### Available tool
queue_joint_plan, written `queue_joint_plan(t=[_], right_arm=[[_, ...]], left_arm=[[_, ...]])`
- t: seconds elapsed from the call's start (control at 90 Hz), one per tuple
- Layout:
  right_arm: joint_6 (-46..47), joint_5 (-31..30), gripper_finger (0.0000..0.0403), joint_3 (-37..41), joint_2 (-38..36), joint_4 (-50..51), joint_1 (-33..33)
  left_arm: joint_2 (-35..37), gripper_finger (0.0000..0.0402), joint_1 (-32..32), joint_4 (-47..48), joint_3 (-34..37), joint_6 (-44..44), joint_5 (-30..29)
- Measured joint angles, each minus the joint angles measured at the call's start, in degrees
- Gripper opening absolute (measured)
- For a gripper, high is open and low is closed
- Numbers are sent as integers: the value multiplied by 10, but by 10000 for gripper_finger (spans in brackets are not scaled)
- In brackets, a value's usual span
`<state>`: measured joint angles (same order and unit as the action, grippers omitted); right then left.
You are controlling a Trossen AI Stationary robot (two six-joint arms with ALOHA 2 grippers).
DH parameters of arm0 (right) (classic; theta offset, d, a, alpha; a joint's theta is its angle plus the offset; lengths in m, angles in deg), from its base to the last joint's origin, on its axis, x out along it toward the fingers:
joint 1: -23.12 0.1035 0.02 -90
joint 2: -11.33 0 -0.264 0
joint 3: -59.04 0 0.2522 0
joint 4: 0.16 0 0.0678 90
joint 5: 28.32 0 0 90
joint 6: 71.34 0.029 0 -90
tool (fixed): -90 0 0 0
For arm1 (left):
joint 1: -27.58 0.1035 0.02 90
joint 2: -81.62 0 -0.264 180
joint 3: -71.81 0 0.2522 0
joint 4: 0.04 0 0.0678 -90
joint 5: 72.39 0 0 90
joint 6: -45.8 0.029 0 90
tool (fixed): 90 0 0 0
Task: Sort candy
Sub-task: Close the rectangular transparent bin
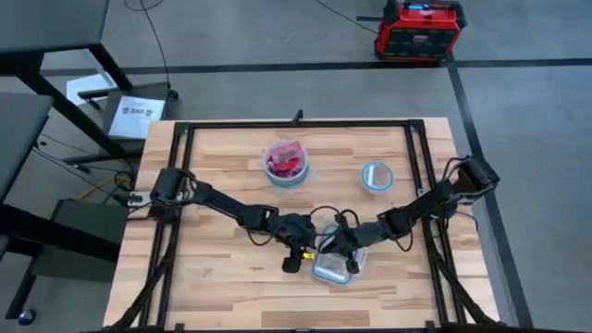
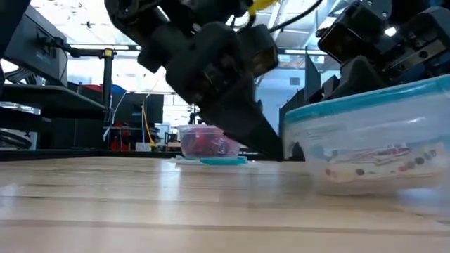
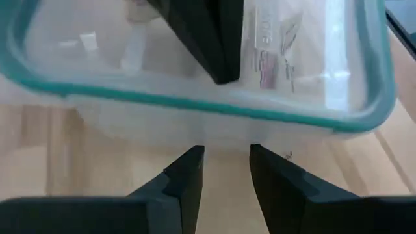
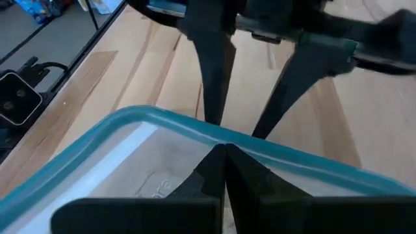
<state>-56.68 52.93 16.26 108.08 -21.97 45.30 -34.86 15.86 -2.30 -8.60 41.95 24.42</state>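
With the right gripper, fingers pressed together, on top of the lidded tub and the left gripper, fingers narrowly spread, just outside its wall, the arms risk colliding or shoving the tub, while red candy sits in the far bowl.

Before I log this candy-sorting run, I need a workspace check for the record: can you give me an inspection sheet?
Surface: wooden table, dark frame around it.
Job's things: red candy heaped in one clear bowl; second bowl looks empty; clear tub with teal rim, candy inside not visible.
Clutter: nothing seen on the table.
Grippers: left claw open, just outside the tub wall; right claw shut, tips on the tub's lid.
Cables: yellow and black leads at the left arm's wrist.
Surroundings: red and black unit on the floor, a paper sheet beyond the table.
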Motion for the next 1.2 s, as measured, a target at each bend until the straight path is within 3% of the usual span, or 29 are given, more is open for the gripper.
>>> queue_joint_plan(t=[0.322,0.744,1.011,1.2], right_arm=[[-4,-20,0,-3,27,-31,19],[-9,-23,0,-22,-71,49,17],[16,-59,0,-84,-175,290,30],[167,-146,0,-93,-268,536,24]], left_arm=[[-23,113,-2,39,-64,23,6],[-4,113,-10,287,-124,23,-22],[59,113,-34,298,-133,-3,-96],[65,113,-70,181,-132,-20,-84]])
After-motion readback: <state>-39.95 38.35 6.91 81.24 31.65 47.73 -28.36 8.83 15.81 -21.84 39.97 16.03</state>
